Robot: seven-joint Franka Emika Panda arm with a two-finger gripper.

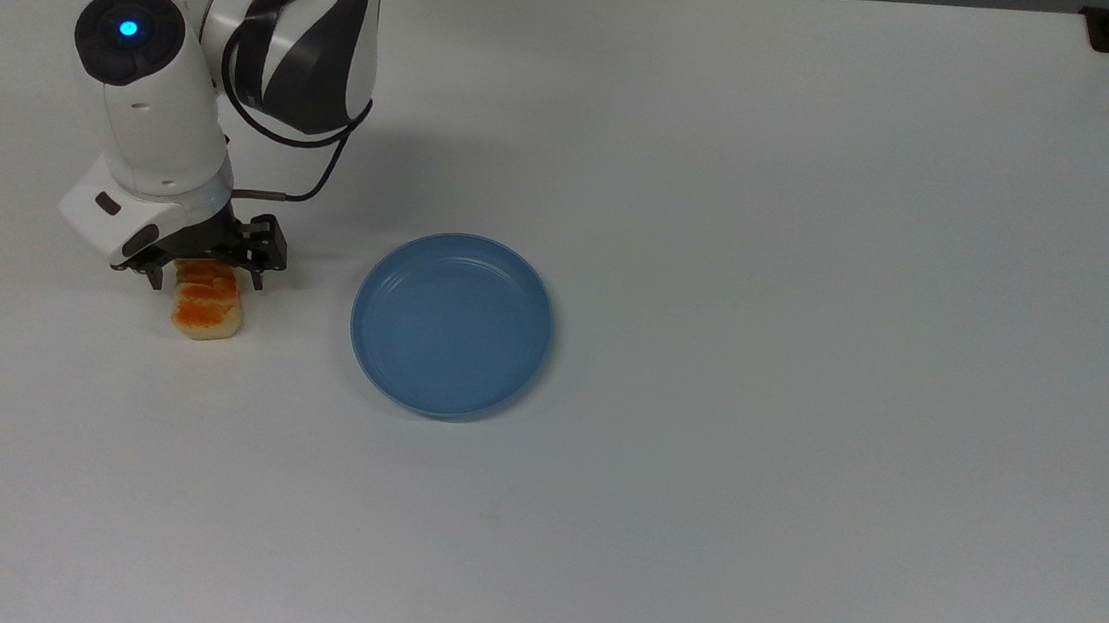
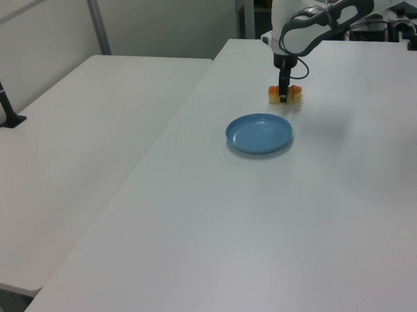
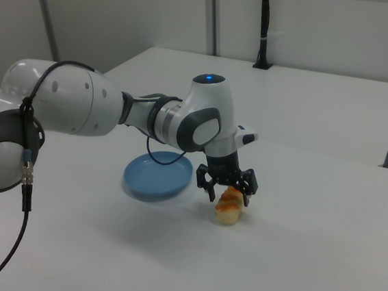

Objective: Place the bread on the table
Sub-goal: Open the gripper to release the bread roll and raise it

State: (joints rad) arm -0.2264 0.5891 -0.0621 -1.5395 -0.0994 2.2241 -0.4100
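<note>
Bread [image 1: 207, 306] lies flat on the table [image 1: 773, 220] well left of the blue plate [image 1: 452, 325] in the top view, gripper [image 1: 204, 273] straddling its far end, jaws spread, long axis pointing near.

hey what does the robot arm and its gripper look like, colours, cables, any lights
The arm is glossy white with rounded links and dark grey joint sections. A round dark cap carries a glowing blue light. A thin black cable loops outside along the wrist. The gripper is a black block with two short black fingers.
</note>
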